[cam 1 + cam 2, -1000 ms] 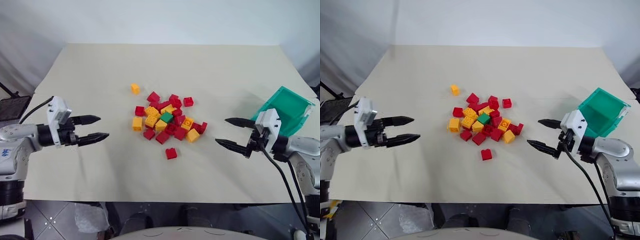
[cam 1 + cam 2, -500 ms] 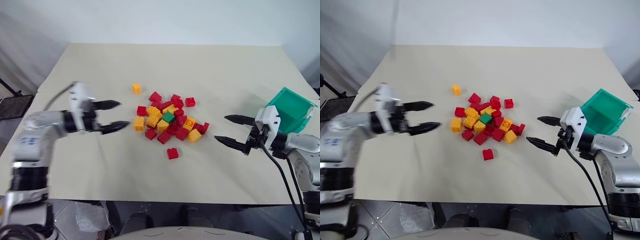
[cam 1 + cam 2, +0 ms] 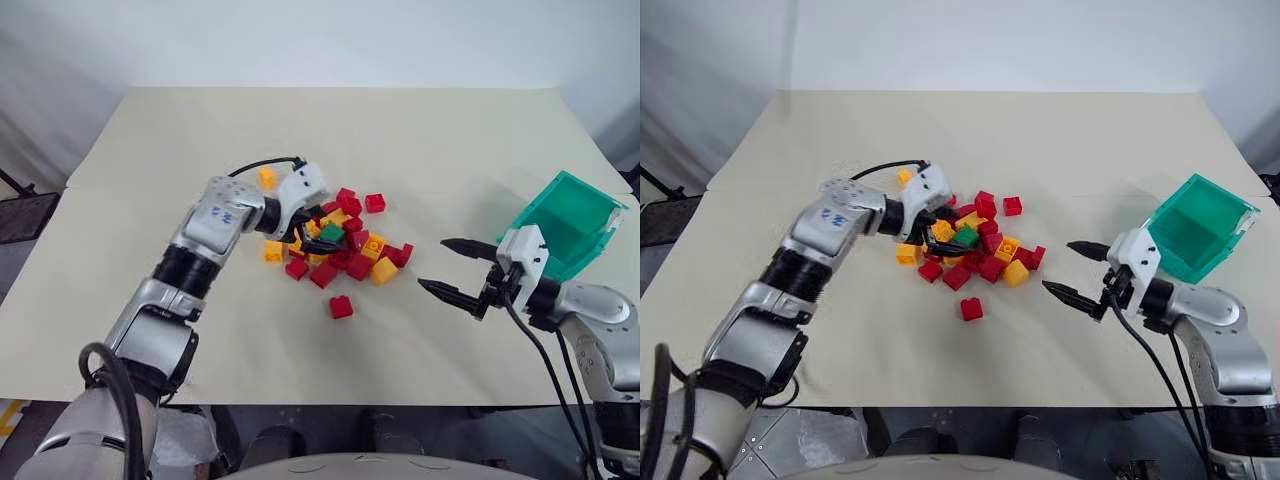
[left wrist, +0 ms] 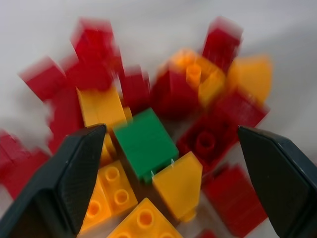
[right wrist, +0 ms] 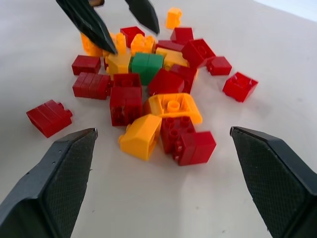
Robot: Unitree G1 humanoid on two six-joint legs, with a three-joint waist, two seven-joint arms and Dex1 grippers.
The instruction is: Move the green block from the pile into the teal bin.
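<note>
left gripper [image 3: 318, 229], two black fingers spread wide and holding nothing, is now over the pile of small red and yellow-orange studded plastic bricks [image 3: 335, 238] at frame centre; a second ago it hung well out at the left edge, so the arm has swung in fast. in the left wrist view the small bright green studded plastic brick [image 4: 146, 143] sits between the spread fingers, nearer one finger, wedged among yellow and red bricks, not yet touched as far as i can tell. looks like approach is nearly done, closing on it comes next. right gripper [image 3: 460, 272], also wide open and empty, has barely moved, lower right, near the translucent teal plastic bin [image 3: 566, 222] at right edge.
</note>
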